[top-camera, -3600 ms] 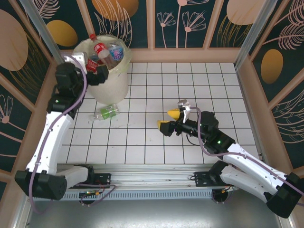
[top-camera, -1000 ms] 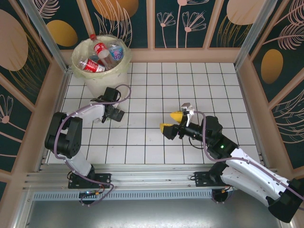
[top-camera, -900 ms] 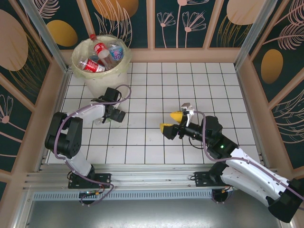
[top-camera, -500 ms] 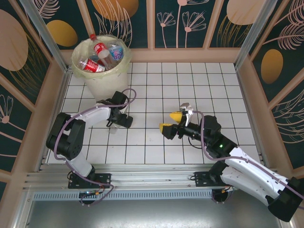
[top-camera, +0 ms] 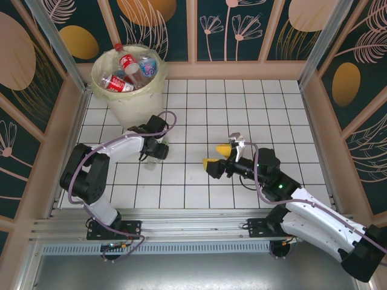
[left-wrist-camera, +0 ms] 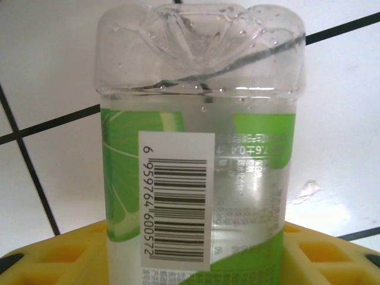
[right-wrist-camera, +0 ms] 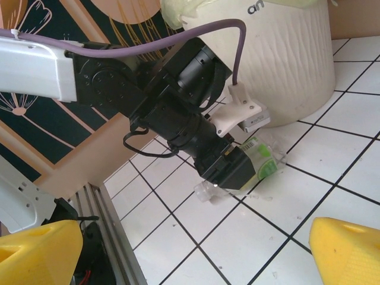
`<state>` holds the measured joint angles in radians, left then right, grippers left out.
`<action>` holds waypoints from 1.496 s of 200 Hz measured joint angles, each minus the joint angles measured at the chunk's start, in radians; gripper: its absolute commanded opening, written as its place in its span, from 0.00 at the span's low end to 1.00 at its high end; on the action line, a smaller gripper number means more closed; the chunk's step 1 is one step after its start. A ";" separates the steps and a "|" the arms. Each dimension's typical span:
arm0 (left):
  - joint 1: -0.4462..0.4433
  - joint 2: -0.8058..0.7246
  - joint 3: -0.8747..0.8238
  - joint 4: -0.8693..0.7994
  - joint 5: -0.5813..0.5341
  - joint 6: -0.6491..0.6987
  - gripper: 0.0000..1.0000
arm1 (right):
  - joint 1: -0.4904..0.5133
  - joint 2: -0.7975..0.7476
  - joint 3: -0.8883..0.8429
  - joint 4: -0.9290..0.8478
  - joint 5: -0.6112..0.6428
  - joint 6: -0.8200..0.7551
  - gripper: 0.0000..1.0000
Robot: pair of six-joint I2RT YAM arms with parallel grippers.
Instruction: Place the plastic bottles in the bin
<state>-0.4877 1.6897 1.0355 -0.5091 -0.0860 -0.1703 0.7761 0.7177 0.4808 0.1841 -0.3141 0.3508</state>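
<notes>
The left gripper (top-camera: 155,148) lay low over the white tiled table (top-camera: 242,109), just in front of the bin (top-camera: 130,109), left of the table's middle. Its yellow fingers (left-wrist-camera: 53,258) were pressed against both sides of a clear bottle (left-wrist-camera: 199,178), which lay nearly flat at the tiles, its cap end pointing near-left in the right wrist view (right-wrist-camera: 261,155). The right gripper (top-camera: 216,155) sat mid-table with its yellow fingers spread wide and nothing between them, well apart from the left one. Open tile stretched over the far right half, bounded by a wooden rim (top-camera: 242,70) and patterned panels.

The bottle was thin transparent plastic with a lobed base, a bright green label and a white barcode patch. The bin was round and cream-white, its wall faintly rippled, lined with a pale yellow bag, and held other bottles (top-camera: 128,63) with red and blue labels. Thin dark grout lines crossed the glossy tiles.
</notes>
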 measured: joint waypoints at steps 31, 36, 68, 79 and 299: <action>-0.026 0.000 0.017 0.000 0.019 0.000 0.49 | 0.000 0.000 0.000 0.000 0.003 0.000 0.99; -0.029 0.000 0.020 0.001 0.029 0.001 0.49 | 0.000 -0.001 0.000 0.000 0.003 0.000 0.98; -0.037 -0.016 0.023 0.025 0.121 0.005 0.49 | 0.000 -0.003 0.000 0.000 0.010 0.000 0.98; -0.042 -0.035 0.023 0.041 0.159 0.009 0.49 | 0.000 -0.003 0.000 0.000 0.011 0.000 0.98; -0.039 -0.161 0.702 0.335 0.381 -0.021 0.48 | 0.000 -0.080 0.073 -0.008 0.055 -0.064 0.98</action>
<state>-0.5262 1.5291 1.7370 -0.1741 0.2947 -0.1909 0.7761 0.6380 0.5537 0.1764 -0.2596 0.2863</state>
